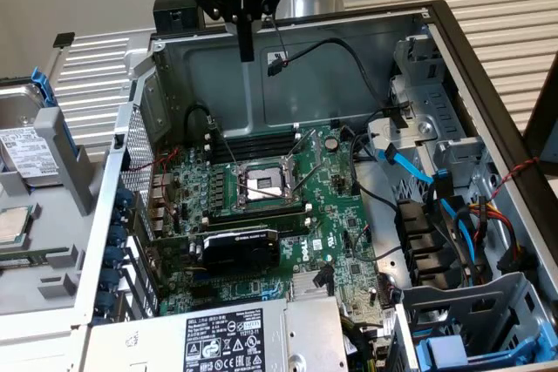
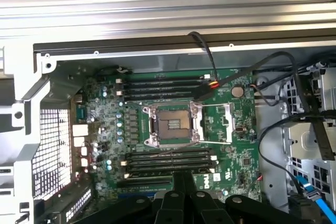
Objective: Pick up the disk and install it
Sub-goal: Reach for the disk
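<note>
Slatted bench (image 1: pixel 506 23), open case (image 1: pixel 209 76): pincer (image 1: pixel 247 48) closed, empty, above motherboard (image 1: pixel 340 206); disk (image 1: pixel 22 141) at exterior view's left, best gripped flat across its width.

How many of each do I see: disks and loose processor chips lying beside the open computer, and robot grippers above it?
disk: 1
processor chip: 1
gripper: 1
Total: 3

bright even light, soft shadows
</note>
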Robot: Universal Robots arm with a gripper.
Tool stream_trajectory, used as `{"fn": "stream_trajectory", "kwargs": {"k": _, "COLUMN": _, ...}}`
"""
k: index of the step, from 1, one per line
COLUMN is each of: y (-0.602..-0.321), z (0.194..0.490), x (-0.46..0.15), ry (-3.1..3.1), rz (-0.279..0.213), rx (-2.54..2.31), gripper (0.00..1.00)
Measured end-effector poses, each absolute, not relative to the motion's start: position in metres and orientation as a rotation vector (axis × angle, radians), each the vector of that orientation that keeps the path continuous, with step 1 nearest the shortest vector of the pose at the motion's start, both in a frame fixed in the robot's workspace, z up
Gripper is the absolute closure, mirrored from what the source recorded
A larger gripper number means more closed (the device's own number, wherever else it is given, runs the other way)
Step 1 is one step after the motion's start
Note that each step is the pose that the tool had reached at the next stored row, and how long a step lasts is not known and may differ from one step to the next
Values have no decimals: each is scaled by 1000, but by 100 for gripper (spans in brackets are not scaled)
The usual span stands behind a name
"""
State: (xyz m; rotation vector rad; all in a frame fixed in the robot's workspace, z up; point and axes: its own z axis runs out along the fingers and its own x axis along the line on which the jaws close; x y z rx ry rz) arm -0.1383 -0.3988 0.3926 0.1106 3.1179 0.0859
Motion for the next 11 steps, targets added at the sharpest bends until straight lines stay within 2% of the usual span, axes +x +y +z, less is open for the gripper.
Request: {"fn": "stream_trajectory", "kwargs": {"k": 11, "y": -399, "z": 396, "x": -181, "ry": 3118, "rz": 86, "rx": 110, "gripper": 89}}
